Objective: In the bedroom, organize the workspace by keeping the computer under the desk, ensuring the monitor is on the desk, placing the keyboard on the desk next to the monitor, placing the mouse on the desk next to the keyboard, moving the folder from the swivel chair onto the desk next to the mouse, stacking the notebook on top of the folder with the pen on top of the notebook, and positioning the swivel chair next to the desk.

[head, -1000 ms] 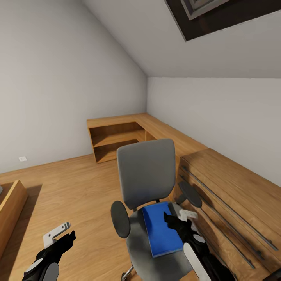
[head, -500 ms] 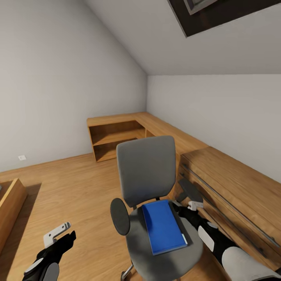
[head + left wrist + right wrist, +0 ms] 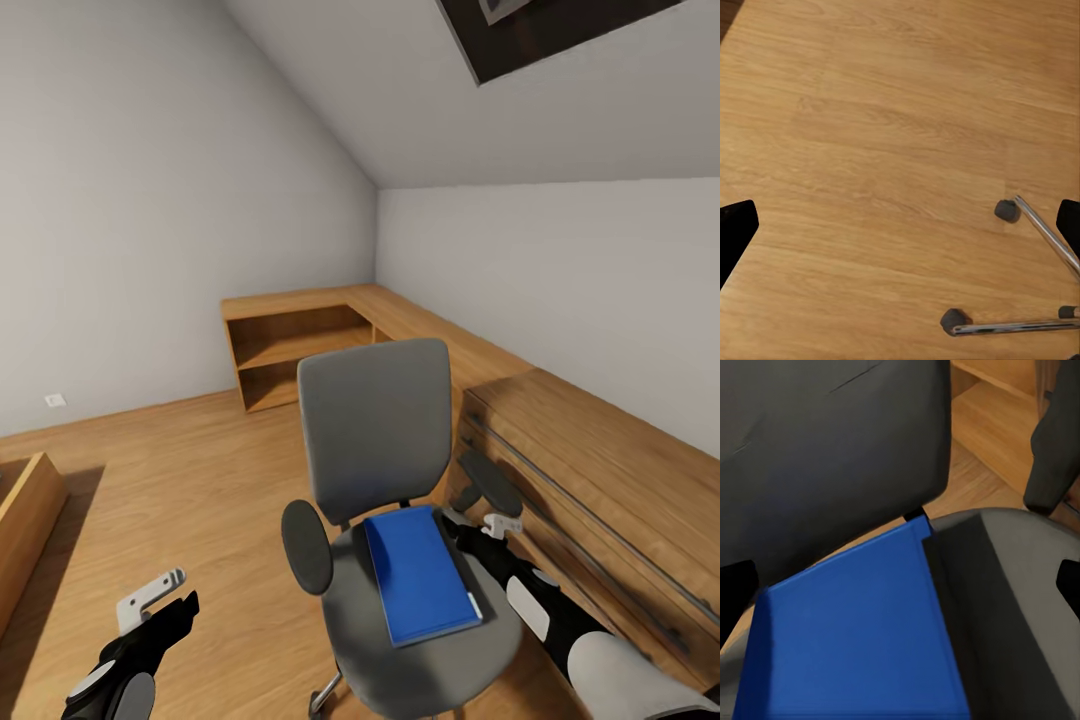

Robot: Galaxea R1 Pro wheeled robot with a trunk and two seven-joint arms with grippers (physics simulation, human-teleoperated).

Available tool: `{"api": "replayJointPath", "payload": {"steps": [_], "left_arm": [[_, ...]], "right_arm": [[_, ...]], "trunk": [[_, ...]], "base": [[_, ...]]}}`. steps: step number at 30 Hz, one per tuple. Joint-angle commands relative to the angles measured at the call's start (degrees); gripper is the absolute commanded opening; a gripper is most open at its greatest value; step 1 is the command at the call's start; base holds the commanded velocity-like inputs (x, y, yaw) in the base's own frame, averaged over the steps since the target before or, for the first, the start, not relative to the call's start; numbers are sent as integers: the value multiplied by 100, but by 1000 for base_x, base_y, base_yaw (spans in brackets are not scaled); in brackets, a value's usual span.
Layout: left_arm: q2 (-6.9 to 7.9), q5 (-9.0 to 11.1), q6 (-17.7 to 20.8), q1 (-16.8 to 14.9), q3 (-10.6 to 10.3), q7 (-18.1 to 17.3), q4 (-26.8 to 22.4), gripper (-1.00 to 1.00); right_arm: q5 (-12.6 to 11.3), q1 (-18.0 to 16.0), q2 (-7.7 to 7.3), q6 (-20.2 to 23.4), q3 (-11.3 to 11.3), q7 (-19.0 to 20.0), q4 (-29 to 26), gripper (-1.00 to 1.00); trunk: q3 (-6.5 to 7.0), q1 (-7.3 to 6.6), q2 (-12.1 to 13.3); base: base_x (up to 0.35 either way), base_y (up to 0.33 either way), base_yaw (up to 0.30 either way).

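The bedroom's sloped pale wall [image 3: 150,200] and wood floor [image 3: 180,480] take up most of the head view, with a dark skylight [image 3: 560,30] cut off at the top edge. A low wooden shelf unit [image 3: 300,345] runs along the far corner, and a wooden dresser [image 3: 600,470] stands at the right, its near end cut off by the frame.

The swivel chair [image 3: 375,440] stands just beside the dresser, back upright and facing the camera. Its base is mostly hidden under the seat in the head view; the left wrist view shows chrome legs [image 3: 1042,232] and casters on the floor.

The folder [image 3: 418,575] lies flat on the seat, long axis running from the backrest toward the seat's front edge. A dark strip along its right side is too thin to identify. The right wrist view shows its far edge [image 3: 855,630] just under the backrest and much of its cover (the near end is cut off).

The right tool [image 3: 490,527] sits at the folder's far right corner, between folder and armrest; its fingers are apart, closed on nothing. The left tool [image 3: 160,600] hangs over the floor, well apart from the chair, fingers spread.
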Motion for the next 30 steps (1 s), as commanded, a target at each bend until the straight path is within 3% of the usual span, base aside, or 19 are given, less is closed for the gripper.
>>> {"api": "replayJointPath", "payload": {"steps": [1,5,13,30], "left_arm": [[-3,60,14,-1,3,37,-10,100],[-3,60,16,-1,3,37,-10,100],[-3,61,17,-1,-4,37,-10,100],[-3,62,17,-1,-32,37,-10,100]], "right_arm": [[-60,-5,-3,-24,51,7,12,100],[-61,-5,-4,84,64,-4,18,100],[-16,-5,-3,992,75,-20,18,100],[9,-5,3,1071,98,-21,20,100]], "trunk": [[-23,23,-44],[-94,110,-204],[-238,286,-525],[-543,659,-1207]], "base": [[0,0,0],[0,0,0],[0,0,0],[0,0,0]]}}
